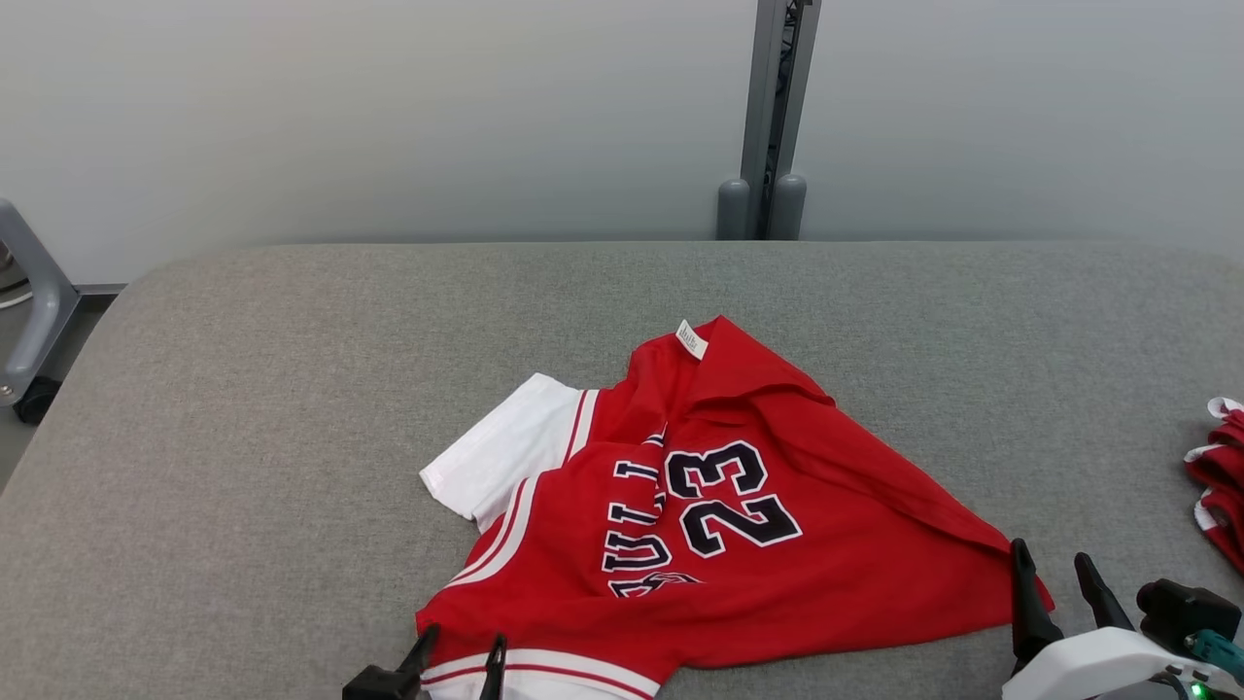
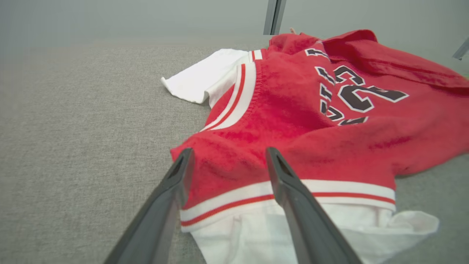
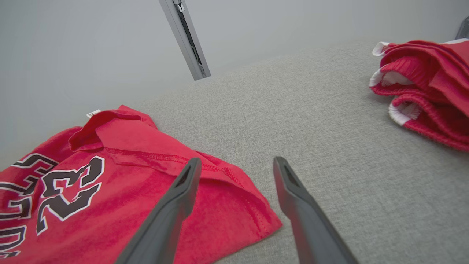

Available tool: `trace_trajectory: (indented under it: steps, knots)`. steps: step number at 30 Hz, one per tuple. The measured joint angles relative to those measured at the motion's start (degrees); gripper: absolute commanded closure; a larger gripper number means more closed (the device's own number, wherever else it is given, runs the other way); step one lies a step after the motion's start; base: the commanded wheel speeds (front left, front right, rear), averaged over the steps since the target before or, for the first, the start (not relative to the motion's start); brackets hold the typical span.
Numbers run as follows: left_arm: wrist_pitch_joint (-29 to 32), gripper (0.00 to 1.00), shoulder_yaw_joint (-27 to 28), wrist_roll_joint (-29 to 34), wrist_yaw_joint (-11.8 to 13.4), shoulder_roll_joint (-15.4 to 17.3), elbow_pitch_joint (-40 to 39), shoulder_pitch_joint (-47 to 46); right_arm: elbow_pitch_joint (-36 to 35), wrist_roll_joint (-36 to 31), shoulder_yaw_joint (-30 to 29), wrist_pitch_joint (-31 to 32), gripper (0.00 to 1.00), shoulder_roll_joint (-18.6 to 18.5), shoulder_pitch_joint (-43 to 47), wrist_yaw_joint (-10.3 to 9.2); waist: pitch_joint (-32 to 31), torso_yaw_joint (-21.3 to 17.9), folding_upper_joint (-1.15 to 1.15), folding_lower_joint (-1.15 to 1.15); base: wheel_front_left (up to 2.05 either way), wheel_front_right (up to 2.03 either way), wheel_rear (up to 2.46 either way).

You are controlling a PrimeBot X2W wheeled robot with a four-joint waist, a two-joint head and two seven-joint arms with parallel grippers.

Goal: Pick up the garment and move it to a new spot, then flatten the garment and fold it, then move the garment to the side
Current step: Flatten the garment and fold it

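Soft, light and limp, the jersey (image 1: 719, 506) lay rumpled, its near sleeve under the wide-open, empty left claw (image 1: 463, 644) and its corner (image 3: 256, 220) beside the equally open, empty right claw (image 1: 1052, 559), both likely good holds.

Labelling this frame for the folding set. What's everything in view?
jersey: one, red with white sleeves and a dark 23, crumpled mid-table
garment pile: one, red and white, table's right edge
table: one, grey fabric, under both
post: one, grey, behind the table
frame: one, grey, far left off the table
left gripper: one, dark fingers, open, at the jersey's near sleeve
right gripper: one, dark fingers, open, at the jersey's right corner
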Motion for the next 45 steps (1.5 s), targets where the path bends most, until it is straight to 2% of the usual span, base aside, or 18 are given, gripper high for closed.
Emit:
trace_trajectory:
  steps: [6, 19, 26, 27, 28, 29, 30, 33, 38, 45]
  knots:
    - [0.0, 0.0, -2.7, -0.8, -1.0, 0.0, 0.6, 1.3, -0.5, 0.8, 0.4, 0.0, 0.0, 0.0, 0.3, 0.0, -0.2, 0.3, 0.0, 0.0, 0.0, 0.0, 0.0]
    - [0.0, 0.0, -3.8, -2.4, -2.9, 0.0, 4.1, 1.4, -0.5, 1.4, 1.2, 0.0, 0.0, 0.0, 0.3, 0.0, -0.1, 0.8, 0.0, 0.0, 0.0, 0.0, 0.0]
    - [0.0, 0.0, -4.6, -3.4, -2.8, 0.0, 6.0, 1.1, -0.6, 1.4, 1.5, 0.0, 0.0, 0.0, 0.2, 0.0, 0.1, 0.9, 0.0, 0.0, 0.0, 0.0, 0.0]
    - [0.0, 0.16, -4.7, -3.4, -2.8, 0.0, 6.1, 1.0, -0.6, 1.4, 1.6, 0.0, 0.0, 0.0, 0.1, 0.0, 0.1, 0.9, 0.0, 0.0, 0.0, 0.0, 0.0]
    - [0.0, 0.26, -4.8, -3.5, -2.8, 0.0, 6.3, 0.9, -0.6, 1.3, 1.6, 0.0, 0.0, 0.0, 0.1, 0.0, 0.2, 0.8, 0.0, 0.0, 0.0, 0.0, 0.0]
    - [0.0, 0.51, -4.8, -3.5, -2.8, 0.0, 6.3, 0.9, -0.6, 1.3, 1.6, 0.0, 0.0, 0.0, 0.1, 0.0, 0.2, 0.8, 0.0, 0.0, 0.0, 0.0, 0.0]
    - [0.0, 0.51, -5.0, -3.6, -2.8, 0.0, 6.4, 0.8, -0.6, 1.3, 1.6, 0.0, 0.0, 0.0, 0.1, 0.0, 0.2, 0.8, 0.0, 0.0, 0.0, 0.0, 0.0]
    - [0.0, 1.0, -5.5, -3.6, -2.6, 0.0, 7.0, 0.2, -0.6, 1.3, 1.7, 0.0, 0.0, 0.0, 0.0, 0.0, 0.3, 0.7, 0.0, 0.0, 0.0, 0.0, 0.0]
    - [0.0, 1.0, -5.7, -3.3, -1.8, 0.0, 6.4, -0.5, -0.5, 1.3, 1.8, 0.0, 0.0, 0.0, 0.0, 0.0, 0.4, 0.4, 0.0, 0.0, 0.0, 0.0, 0.0]
    - [0.0, 1.0, -1.4, 0.7, -0.2, 0.0, -2.6, -1.3, -0.4, 1.2, 2.0, 0.0, 0.0, 0.0, 0.1, 0.0, 0.5, 0.4, 0.0, 0.0, 0.0, 0.0, 0.0]
